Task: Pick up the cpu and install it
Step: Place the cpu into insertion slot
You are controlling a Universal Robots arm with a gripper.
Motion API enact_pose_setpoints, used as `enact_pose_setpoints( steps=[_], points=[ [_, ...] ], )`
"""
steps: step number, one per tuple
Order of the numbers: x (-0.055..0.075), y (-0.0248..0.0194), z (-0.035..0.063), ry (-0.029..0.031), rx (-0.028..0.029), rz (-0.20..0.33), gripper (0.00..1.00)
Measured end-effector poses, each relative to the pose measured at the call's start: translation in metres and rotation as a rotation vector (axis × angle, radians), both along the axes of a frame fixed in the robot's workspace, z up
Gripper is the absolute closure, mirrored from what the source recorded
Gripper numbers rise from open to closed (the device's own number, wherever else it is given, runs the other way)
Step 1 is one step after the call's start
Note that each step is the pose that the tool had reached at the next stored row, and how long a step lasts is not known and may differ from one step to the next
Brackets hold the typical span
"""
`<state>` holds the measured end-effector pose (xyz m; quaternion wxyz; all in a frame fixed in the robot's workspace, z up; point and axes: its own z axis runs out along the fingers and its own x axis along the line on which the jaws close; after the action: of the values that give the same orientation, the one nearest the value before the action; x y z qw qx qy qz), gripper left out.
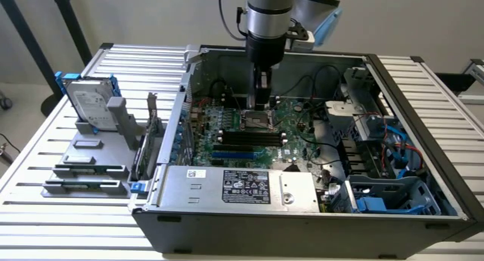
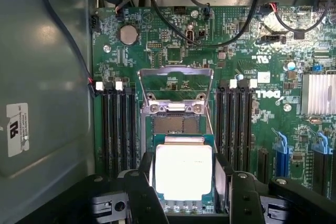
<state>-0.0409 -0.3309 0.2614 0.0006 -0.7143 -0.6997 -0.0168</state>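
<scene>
Pale wall [image 1: 151, 12] behind, slatted metal table [image 1: 45, 159] underneath. At the exterior view's left, upright in a grey stand [image 1: 113, 122]: silver hard drive [image 1: 89, 105] in a blue bracket [image 1: 59, 82], with flat grey blocks [image 1: 79, 158] nearer the camera on the same stand. Just beside it, toward the middle: open computer case [image 1: 302, 230], green motherboard [image 1: 234, 145] exposed, boxy power supply [image 1: 242, 187] along the near wall. Over the middle of the board: silver-and-black arm [image 1: 268, 17] reaching straight down, gripper [image 1: 261, 99] low inside the case, right above the open processor socket [image 1: 257, 120]. Further to the exterior view's right: drive cage [image 1: 378, 204] with blue plastic parts, and loose cables [image 1: 393, 142].

From the wrist: black fingers [image 2: 143, 190] clamped on two opposite edges of the cpu [image 2: 184, 171], its shiny top glaring white. Held flat, parallel to the board, over the nearer part of the socket; whether touching the socket or just above it, impossible to tell. Beyond the chip, hinged metal retaining frame [image 2: 176, 85] standing open. Socket flanked on both sides by black memory slots [image 2: 115, 124]. Past the frame, a round coin battery [image 2: 128, 35] and more black cables. Toward one edge of the board, a finned silver heatsink [image 2: 318, 94].
</scene>
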Motion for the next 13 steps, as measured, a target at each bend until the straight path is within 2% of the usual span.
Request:
enact_pose_setpoints(
  steps=[4,13],
  points=[
    [0.0,-0.0001,-0.0053,0.0001,0.0001,0.033,0.45],
    [0.0,-0.0002,-0.0182,0.0001,0.0028,0.026,0.45]
  ],
)
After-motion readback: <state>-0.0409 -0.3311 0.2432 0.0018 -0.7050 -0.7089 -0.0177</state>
